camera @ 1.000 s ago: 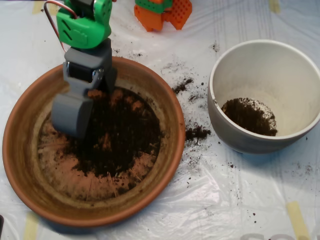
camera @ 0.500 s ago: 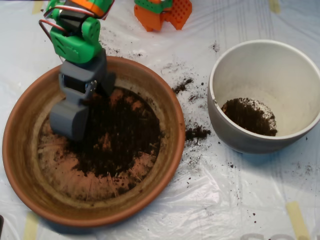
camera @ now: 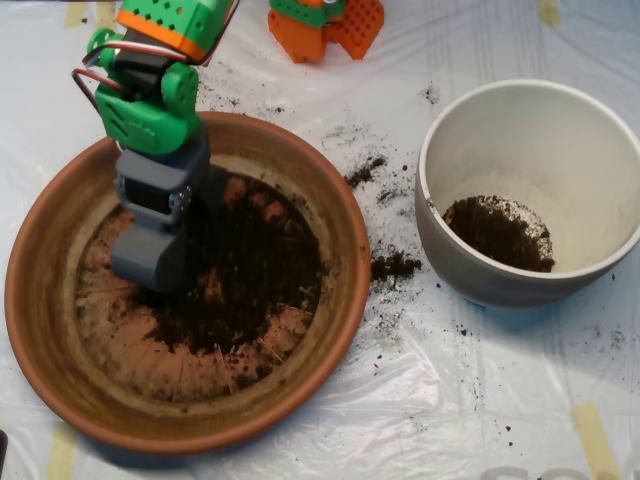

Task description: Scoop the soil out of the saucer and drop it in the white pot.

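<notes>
Scoop: down in the soil, left side of the saucer; partly open; closing or not, can't tell.
White pot: right, some soil inside.

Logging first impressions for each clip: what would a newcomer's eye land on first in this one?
Probably the big terracotta saucer at left, with dark soil heaped in its middle and the grey scoop set into the pile's left edge under a bright green arm. Next, the white pot at right with a small clump of soil inside, and crumbs spilled on the plastic sheet between them.
</notes>
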Available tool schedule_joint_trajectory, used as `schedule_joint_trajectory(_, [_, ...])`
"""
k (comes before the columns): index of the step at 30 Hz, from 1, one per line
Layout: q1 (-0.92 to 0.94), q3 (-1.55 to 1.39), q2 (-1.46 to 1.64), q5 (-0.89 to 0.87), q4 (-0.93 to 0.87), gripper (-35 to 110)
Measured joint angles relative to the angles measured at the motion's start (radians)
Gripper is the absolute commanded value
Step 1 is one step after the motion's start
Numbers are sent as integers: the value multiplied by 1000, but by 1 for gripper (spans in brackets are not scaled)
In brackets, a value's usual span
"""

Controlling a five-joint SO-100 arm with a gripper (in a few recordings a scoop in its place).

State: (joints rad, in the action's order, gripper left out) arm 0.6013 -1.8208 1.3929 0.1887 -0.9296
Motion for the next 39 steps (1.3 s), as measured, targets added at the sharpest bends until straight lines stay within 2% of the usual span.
schedule_joint_trajectory(3, [-2,17,-2,18,-12,6])
schedule_joint_trajectory(7, [5,31,-2,41,-29,0])
schedule_joint_trajectory(16, [-20,87,-2,49,-112,0])
schedule_joint_trajectory(30, [-268,506,158,-9,-514,-1])
schedule_joint_trajectory(39, [-420,615,215,-29,-621,-1])
